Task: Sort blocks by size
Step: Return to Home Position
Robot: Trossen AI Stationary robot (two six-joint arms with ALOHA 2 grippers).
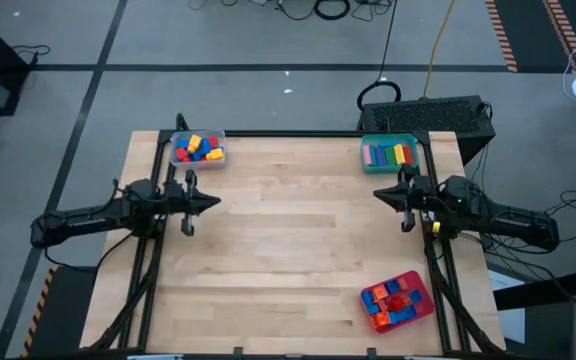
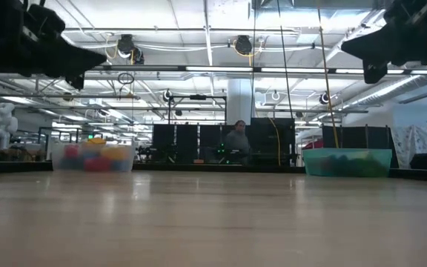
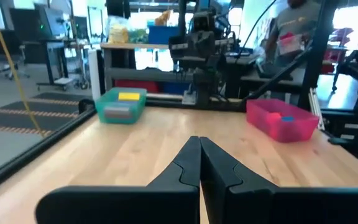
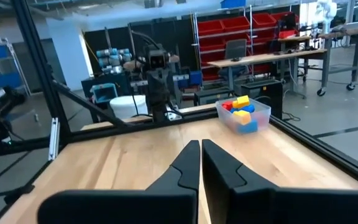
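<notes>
High view, left gripper (image 1: pixel 211 201): above the left side of the table (image 1: pixel 288 250), pointing inward.
High view, right gripper (image 1: pixel 380 195): opposite it, above the right side.
High view, blocks (image 1: pixel 200 148): medium bricks in the clear tray (image 1: pixel 173 148), upper left; long bars in the teal tray (image 1: pixel 389 138), upper right; small pieces in the red tray (image 1: pixel 428 298), lower right.
Low view, background: a person (image 2: pixel 237 139) beyond the table, between the clear and teal trays.
Left wrist view, left gripper: closed tip to tip, gripping nothing.
Right wrist view, right gripper: likewise closed and empty.

Robotics lab in an open industrial hall: racks of red bins (image 4: pixel 229 28), workbenches (image 4: pixel 272 57), ceiling strip lights (image 2: pixel 221 69), concrete floor (image 1: pixel 248 40).
</notes>
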